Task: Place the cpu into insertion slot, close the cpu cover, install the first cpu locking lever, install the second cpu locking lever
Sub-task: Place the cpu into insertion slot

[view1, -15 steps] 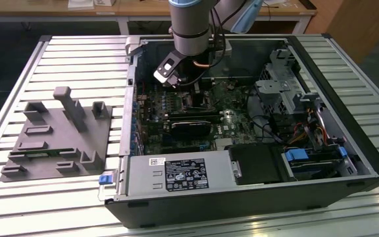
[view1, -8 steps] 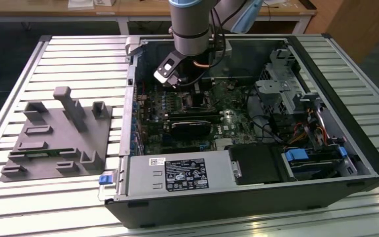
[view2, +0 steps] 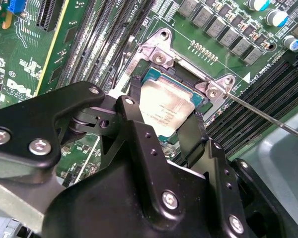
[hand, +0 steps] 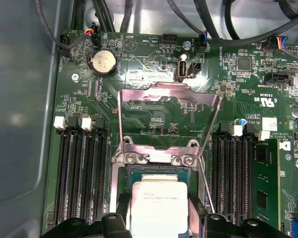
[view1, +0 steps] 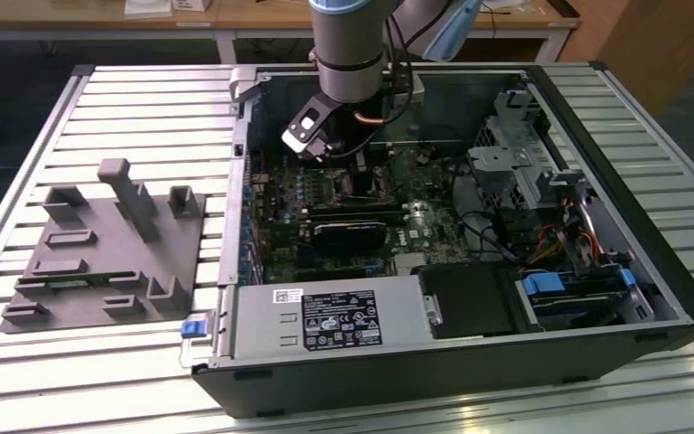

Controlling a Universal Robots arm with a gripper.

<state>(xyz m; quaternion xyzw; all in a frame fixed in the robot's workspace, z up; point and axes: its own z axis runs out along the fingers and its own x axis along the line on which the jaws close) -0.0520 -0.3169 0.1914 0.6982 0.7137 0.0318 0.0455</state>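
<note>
Two jaws clamp one cpu (hand: 159, 206) over one insertion slot (hand: 149, 171); one cpu cover (hand: 164, 88) upright.

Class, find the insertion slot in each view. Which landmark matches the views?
Exterior view: slot, a dark square on the board beneath the arm's tip.
Second wrist view: slot behind the cpu that the gripper holds.
First wrist view: slot between the cpu and the open cover's hinge.
Landmark: the cpu, in both wrist views.
</note>
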